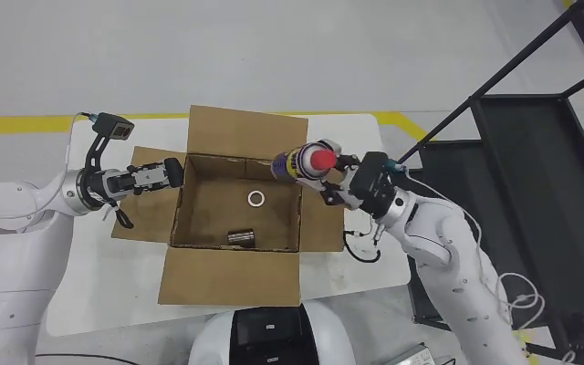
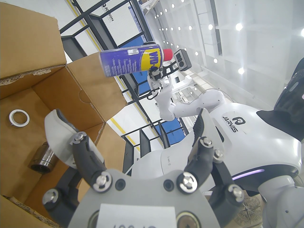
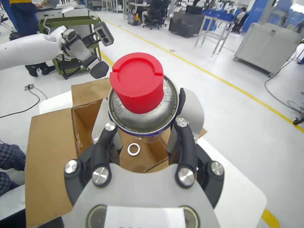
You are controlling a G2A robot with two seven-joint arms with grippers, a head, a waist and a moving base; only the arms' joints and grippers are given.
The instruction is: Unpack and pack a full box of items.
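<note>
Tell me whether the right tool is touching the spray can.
Touching. The right wrist view shows the right tool clamped on both sides of the spray can.

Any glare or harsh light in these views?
Left wrist view: bright ceiling lights flare beyond the spray can. Right wrist view: the spray can's bare metal shoulder glints. Top view: even light, no glare on the box.

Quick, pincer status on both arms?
Left pincer: open, holding nothing.
Right pincer: closed on the spray can.
</note>
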